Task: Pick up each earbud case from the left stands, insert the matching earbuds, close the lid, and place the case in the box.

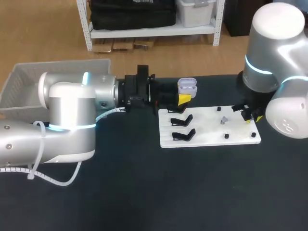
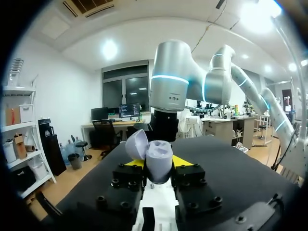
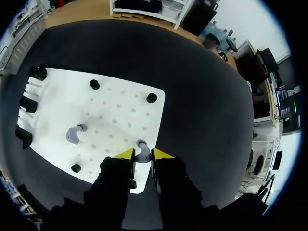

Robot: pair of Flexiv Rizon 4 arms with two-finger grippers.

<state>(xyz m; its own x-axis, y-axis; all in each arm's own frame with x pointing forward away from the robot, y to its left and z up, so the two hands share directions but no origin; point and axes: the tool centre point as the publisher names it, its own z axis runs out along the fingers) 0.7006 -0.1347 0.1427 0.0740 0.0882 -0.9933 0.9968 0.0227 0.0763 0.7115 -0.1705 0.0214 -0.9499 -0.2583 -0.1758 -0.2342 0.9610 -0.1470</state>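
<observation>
The right gripper [image 3: 143, 155] is closing on a small grey earbud [image 3: 142, 150] that sits at the right end of the flat white board [image 1: 207, 137], in the middle of the frame. Behind the board, the left gripper [image 2: 160, 162] squeezes the round, smooth earbud case [image 2: 158, 155], lid open. The step looks like fetching the earbud. Next it needs lifting and carrying into the case.

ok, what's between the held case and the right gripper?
Head view: white board carrying one loose grey earbud and small black pegs.
</observation>
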